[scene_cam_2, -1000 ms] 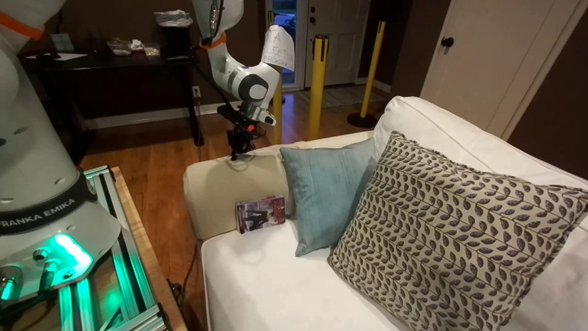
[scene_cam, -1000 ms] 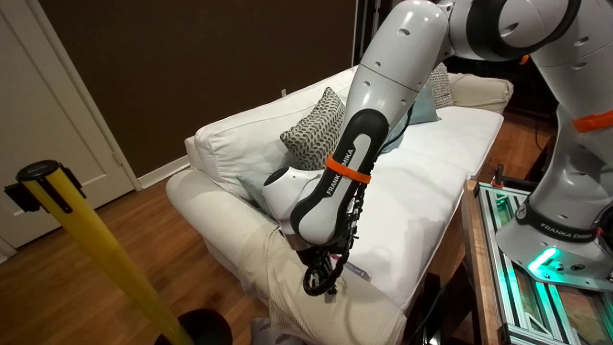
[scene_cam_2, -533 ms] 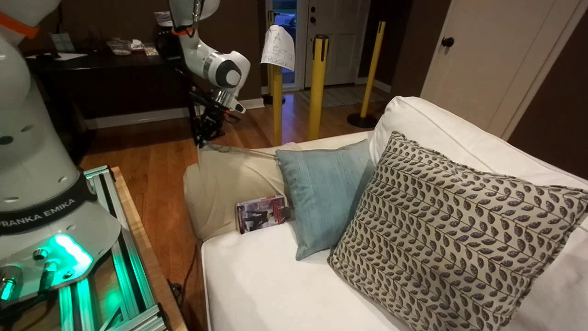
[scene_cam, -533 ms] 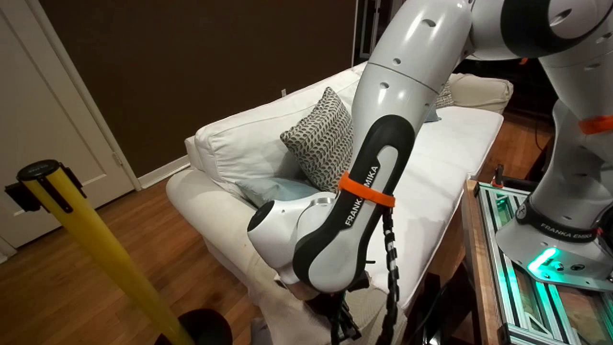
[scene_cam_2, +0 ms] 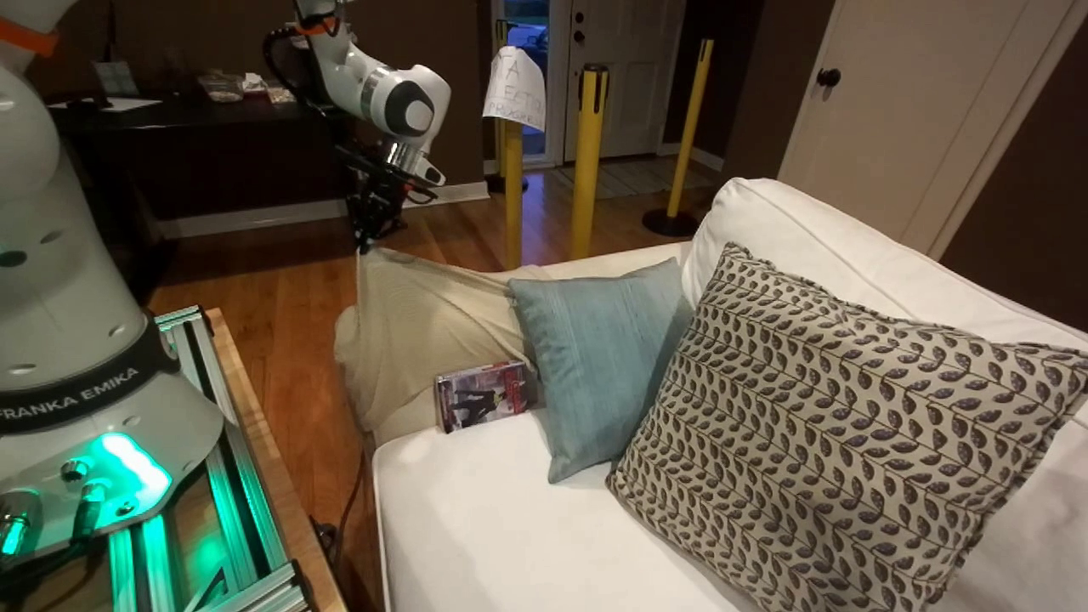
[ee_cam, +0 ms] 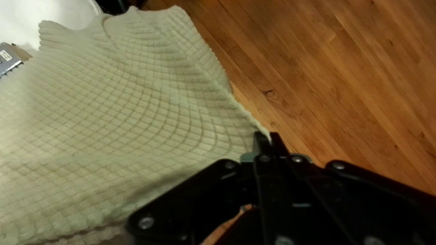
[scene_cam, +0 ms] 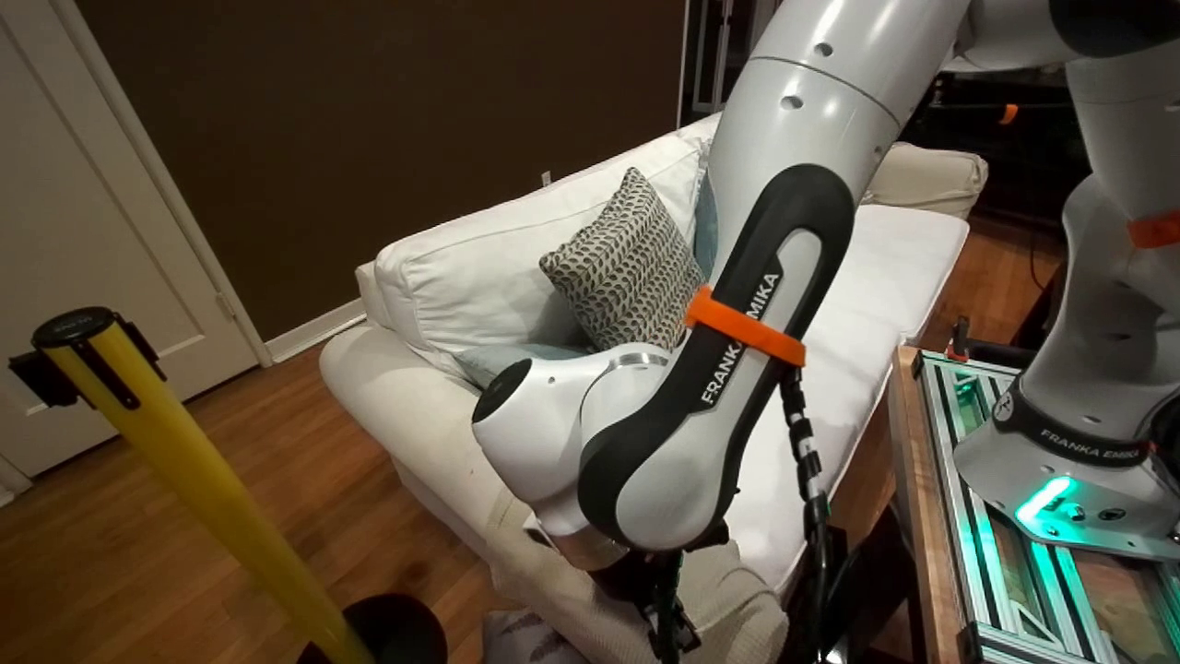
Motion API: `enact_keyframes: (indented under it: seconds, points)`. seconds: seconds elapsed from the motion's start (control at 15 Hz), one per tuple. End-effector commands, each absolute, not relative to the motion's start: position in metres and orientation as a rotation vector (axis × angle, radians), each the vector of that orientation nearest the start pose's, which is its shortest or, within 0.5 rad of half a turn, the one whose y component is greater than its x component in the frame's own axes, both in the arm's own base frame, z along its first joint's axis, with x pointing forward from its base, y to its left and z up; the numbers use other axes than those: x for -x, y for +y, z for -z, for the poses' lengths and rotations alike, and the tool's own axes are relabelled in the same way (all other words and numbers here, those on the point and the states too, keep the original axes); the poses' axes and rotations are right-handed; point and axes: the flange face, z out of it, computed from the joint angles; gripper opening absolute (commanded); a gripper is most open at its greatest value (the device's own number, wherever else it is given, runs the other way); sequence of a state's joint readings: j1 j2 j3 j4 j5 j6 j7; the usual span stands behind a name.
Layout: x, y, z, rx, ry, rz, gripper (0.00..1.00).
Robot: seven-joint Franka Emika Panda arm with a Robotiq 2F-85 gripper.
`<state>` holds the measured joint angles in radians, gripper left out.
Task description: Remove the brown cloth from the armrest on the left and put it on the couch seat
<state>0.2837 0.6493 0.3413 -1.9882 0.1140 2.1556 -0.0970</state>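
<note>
1. My gripper (ee_cam: 270, 141), one: in the wrist view its fingertips are pinched together on an edge of the cloth.
2. Cloth (ee_cam: 129, 112), one, tan, grid-textured: the gripped edge is raised into a slanting tent; the bulk lies over the front end of the armrest. Status, as I judge it: hold secured, lift begun, removal unfinished.
3. Cream armrest (scene_cam: 396, 397), one: bare along its rear stretch, covered in front, as both exterior views show. I would call the cloth well short of free.
4. Case (scene_cam_2: 482, 396), one, printed cover: standing on the seat at the foot of the draped armrest. Whether the cloth touches it is unclear to me; a sideways drag could topple it.
5. White seat (scene_cam_2: 510, 518), one: the destination, cloth not yet laid on it. Outstanding for me: pull the remainder off the armrest, carry it across, lower it, let go.
6. Teal cushion (scene_cam_2: 595, 374), one: leaning in the corner by the armrest. Folds of the cloth run toward its edge; it may be pinning some, though I see no proof.
7. Patterned cushion (scene_cam_2: 850, 425), one: propped against the backrest (scene_cam_2: 790, 221), beyond the teal one.
</note>
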Motion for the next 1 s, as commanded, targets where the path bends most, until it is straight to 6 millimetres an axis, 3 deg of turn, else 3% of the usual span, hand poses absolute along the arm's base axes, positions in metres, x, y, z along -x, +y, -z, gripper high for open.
enact_keyframes:
  seconds: [0.0,0.33,0.67,0.93]
  points:
    - [-0.413,0.329,-0.161,2.762,-0.777,-0.670,0.01]
    - [-0.390,0.311,-0.198,2.827,-0.646,-0.501,0.01]
    - [-0.350,0.301,-0.238,2.877,-0.522,-0.379,0.01]
    - [-0.323,0.277,-0.278,2.977,-0.375,-0.175,0.01]
